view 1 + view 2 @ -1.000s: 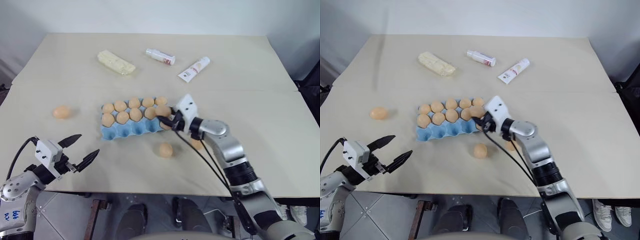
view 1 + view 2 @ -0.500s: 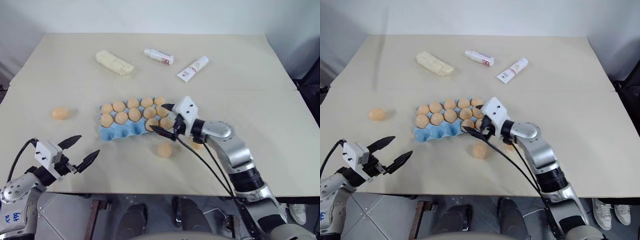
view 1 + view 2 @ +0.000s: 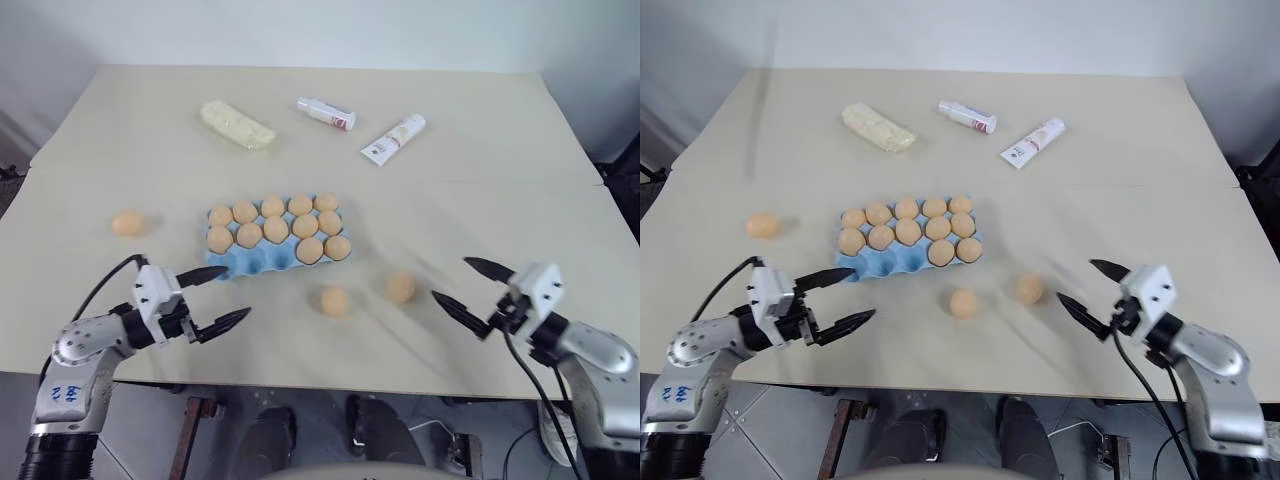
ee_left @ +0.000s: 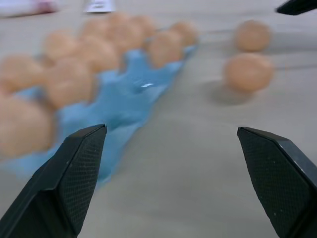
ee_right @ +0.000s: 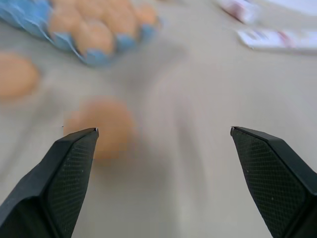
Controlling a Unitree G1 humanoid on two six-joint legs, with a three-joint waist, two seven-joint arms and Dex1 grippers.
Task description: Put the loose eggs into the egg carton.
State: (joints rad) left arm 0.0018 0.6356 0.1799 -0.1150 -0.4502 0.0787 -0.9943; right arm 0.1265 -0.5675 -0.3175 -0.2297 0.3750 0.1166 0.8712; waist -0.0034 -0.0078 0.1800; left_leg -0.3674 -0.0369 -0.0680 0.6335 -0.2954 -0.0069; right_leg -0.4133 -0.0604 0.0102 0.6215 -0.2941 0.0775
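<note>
Left eye view, left to right: one loose egg lies alone on the beige table, at nine o'clock from the egg carton and well apart from it. At about seven o'clock from the carton, the left gripper hovers low over the table's near edge, fingers spread wide and empty, its upper fingertip close to the carton's near left corner. The light blue carton sits mid-table, with twelve eggs filling its two far rows and the two right-hand cups of the near row; three near cups stand empty. Two more loose eggs rest on the table just past the carton's near right corner, one at five o'clock and the other at four o'clock. Farther right, the right gripper hangs near the table's edge, fingers wide apart, holding nothing. At the carton's twelve o'clock lie a pale yellow wrapped block, a small white bottle and a white tube.
</note>
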